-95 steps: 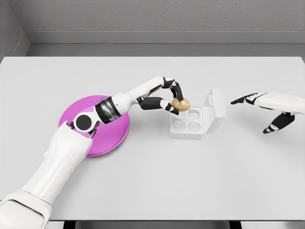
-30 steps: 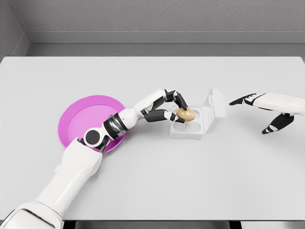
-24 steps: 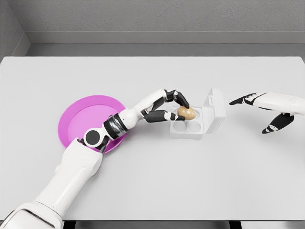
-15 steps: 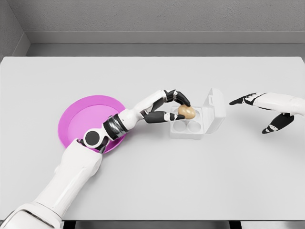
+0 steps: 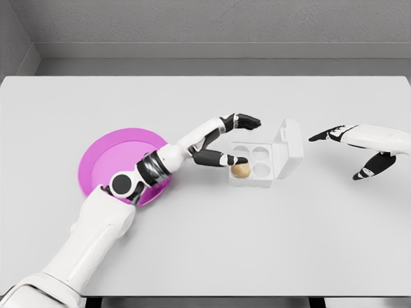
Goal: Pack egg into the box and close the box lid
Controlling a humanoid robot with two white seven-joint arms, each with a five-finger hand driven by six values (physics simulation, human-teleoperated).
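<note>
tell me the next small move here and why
Probably draw the left hand back clear of the box. Its fingers are spread, the egg sits in the front-left cup, and the lid stands open; the right hand hovers open beside it.

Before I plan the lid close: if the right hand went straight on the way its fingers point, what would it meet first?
The right hand points left toward the box's upright lid. That would likely be first contact, though its height is unclear.
</note>
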